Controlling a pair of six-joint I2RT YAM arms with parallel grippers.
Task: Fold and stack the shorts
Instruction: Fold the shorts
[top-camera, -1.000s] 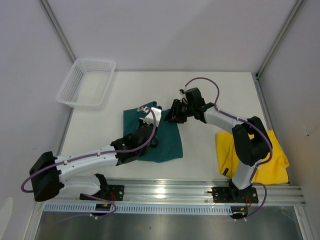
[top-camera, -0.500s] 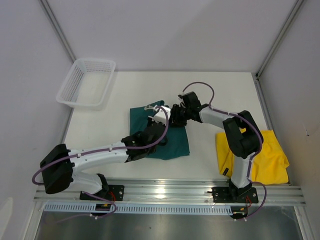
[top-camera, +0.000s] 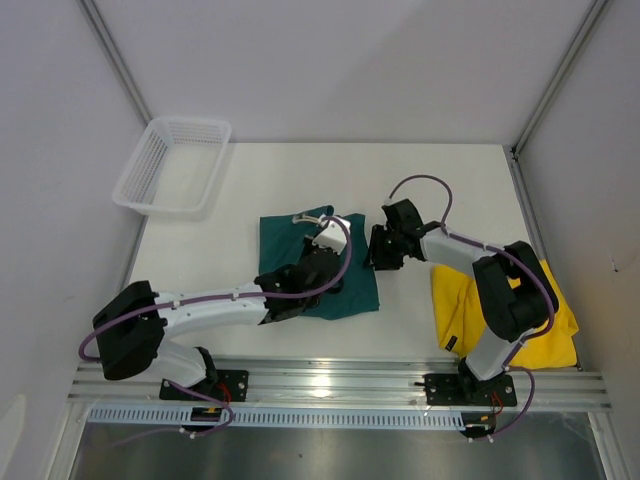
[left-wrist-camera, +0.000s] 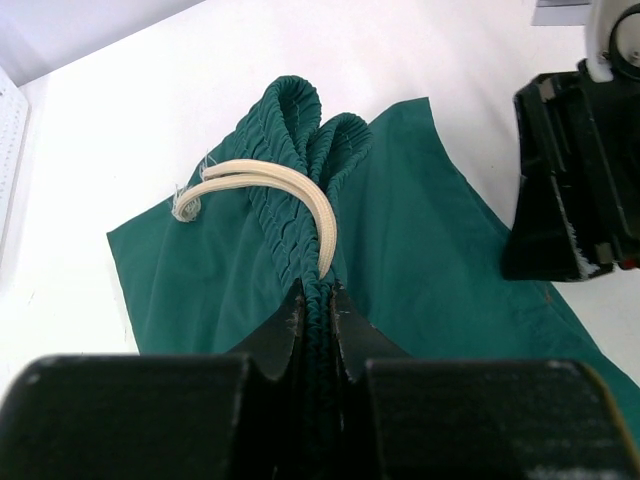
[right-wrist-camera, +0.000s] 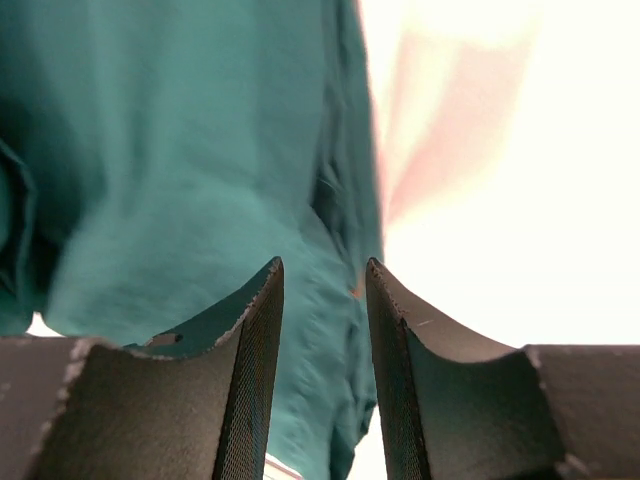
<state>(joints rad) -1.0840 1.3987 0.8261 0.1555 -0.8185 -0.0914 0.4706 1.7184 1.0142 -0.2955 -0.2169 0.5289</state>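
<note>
The dark teal shorts (top-camera: 358, 288) lie flat at the table's middle, with their pale drawstring (top-camera: 300, 217) at the far edge. My left gripper (top-camera: 316, 240) is shut on the bunched waistband (left-wrist-camera: 300, 150), just behind the looped drawstring (left-wrist-camera: 290, 185). At the shorts' right edge my right gripper (top-camera: 373, 255) is low and open. In the right wrist view its fingers (right-wrist-camera: 255, 330) stand apart, the teal cloth (right-wrist-camera: 180, 150) showing between and beyond them (right-wrist-camera: 322, 275). The yellow shorts (top-camera: 555, 318) lie crumpled at the near right, partly hidden by the right arm.
A white mesh basket (top-camera: 190, 123) stands at the far left corner. Grey walls and metal posts close in the table on three sides. The arms' mounting rail (top-camera: 330, 375) runs along the near edge.
My left gripper has carried the waistband to the right, and the teal shorts shifted right with it. The right gripper has swung from over the shorts' far right corner to beside their right edge.
</note>
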